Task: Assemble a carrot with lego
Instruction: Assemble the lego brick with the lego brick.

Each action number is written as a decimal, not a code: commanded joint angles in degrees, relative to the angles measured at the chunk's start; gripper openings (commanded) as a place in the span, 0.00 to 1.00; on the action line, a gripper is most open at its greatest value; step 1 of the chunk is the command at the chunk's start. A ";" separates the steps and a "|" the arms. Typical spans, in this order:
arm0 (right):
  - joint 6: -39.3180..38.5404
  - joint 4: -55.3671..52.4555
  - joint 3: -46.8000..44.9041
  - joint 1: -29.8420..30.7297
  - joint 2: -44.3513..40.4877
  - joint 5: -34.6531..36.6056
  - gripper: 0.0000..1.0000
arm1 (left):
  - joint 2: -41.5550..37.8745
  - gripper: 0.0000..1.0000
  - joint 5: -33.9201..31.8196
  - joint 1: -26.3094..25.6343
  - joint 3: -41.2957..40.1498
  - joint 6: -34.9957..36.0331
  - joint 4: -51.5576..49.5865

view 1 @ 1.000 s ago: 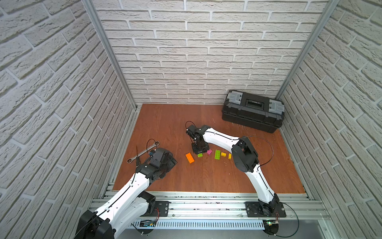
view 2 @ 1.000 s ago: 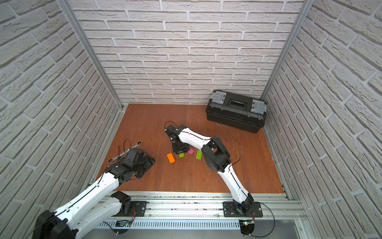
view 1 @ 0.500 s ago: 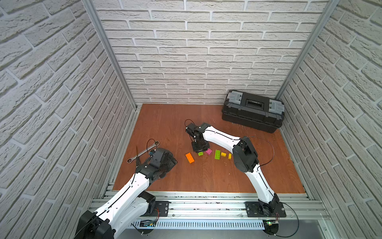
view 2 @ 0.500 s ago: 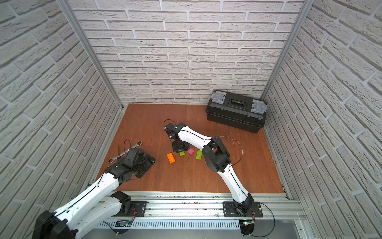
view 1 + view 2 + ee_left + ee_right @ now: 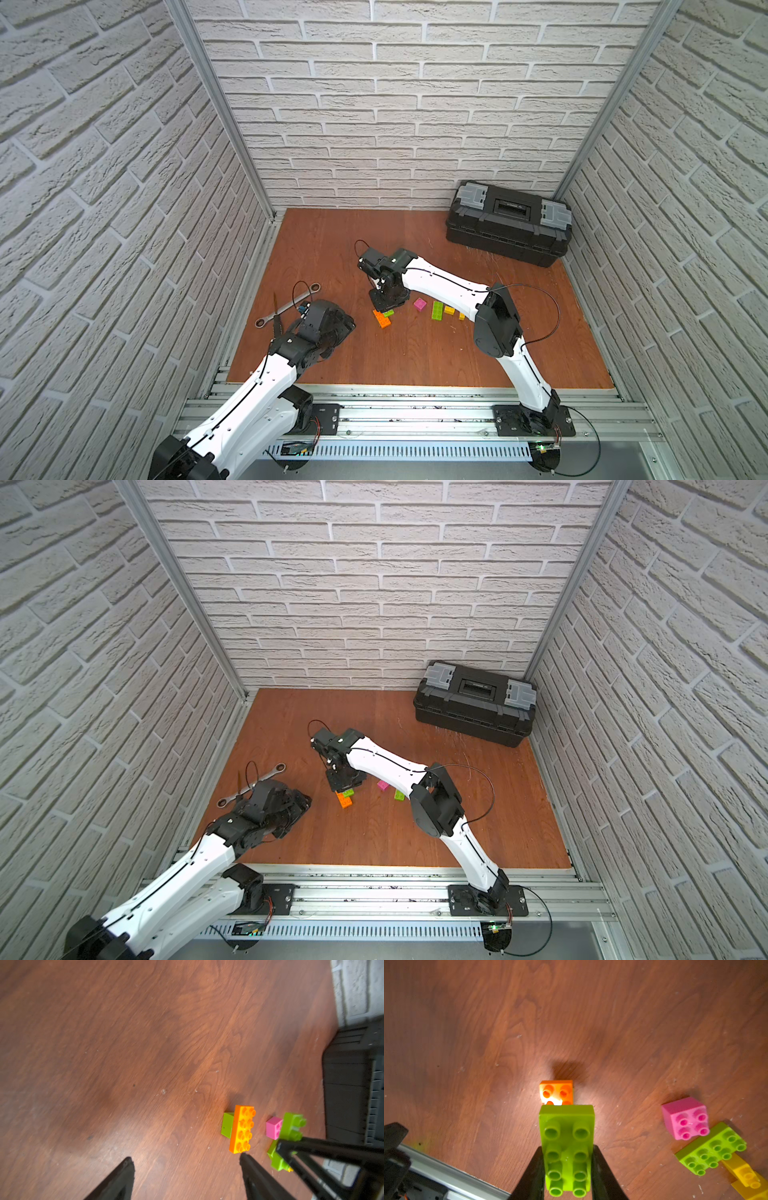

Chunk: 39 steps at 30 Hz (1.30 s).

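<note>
My right gripper is shut on a lime green brick, held just over the orange brick, whose far end shows past it. In both top views this gripper stands at the orange brick. A pink brick, another green brick and yellow pieces lie to the right. In the left wrist view a green piece shows against the orange brick. My left gripper is open and empty, left of the bricks.
A metal wrench and a screwdriver lie by the left wall, beside my left arm. A black toolbox stands at the back right. The aluminium rail runs along the front edge.
My right gripper has carried the green brick a short way left, from beside the pink brick to over the orange brick. The left arm has moved only slightly.
</note>
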 commanded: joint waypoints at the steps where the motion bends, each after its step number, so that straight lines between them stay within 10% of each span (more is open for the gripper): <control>1: -2.02 -0.81 0.78 0.79 -1.67 -1.23 0.04 | -3.63 0.82 -2.41 -0.23 -1.29 -0.80 0.97; 39: -1.64 0.03 1.40 1.57 4.32 0.58 0.06 | -8.08 0.83 -3.53 -0.20 -2.62 -1.73 -0.19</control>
